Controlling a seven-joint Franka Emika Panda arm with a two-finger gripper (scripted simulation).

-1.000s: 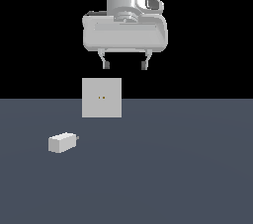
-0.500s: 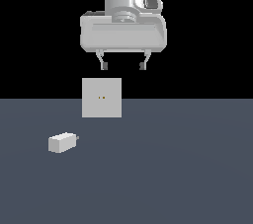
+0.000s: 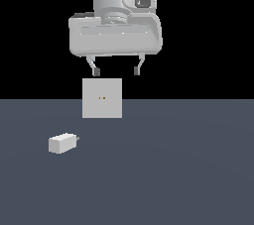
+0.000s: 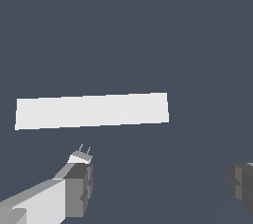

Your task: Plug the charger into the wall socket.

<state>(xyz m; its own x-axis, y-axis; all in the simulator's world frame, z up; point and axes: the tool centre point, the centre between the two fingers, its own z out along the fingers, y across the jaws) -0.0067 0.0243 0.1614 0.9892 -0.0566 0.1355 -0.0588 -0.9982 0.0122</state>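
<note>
The charger [image 3: 62, 143] is a small light grey-white block lying on the dark floor, prongs toward the exterior view's right. The wall socket [image 3: 102, 98] is an upright light grey square plate with two tiny orange holes at its centre. My gripper [image 3: 116, 72] hangs open and empty just above the socket's top edge, well above the charger. In the wrist view the socket [image 4: 91, 111] shows edge-on as a pale strip. The charger [image 4: 81, 156] peeks out behind one finger [image 4: 79, 188], its prongs showing. The gripper [image 4: 160, 186] is wide open there too.
A dark grey floor [image 3: 173, 169] spreads under everything, with a black background behind it. No other objects show.
My gripper has shifted a little toward the exterior view's left and slightly down. The charger and the socket have not moved.
</note>
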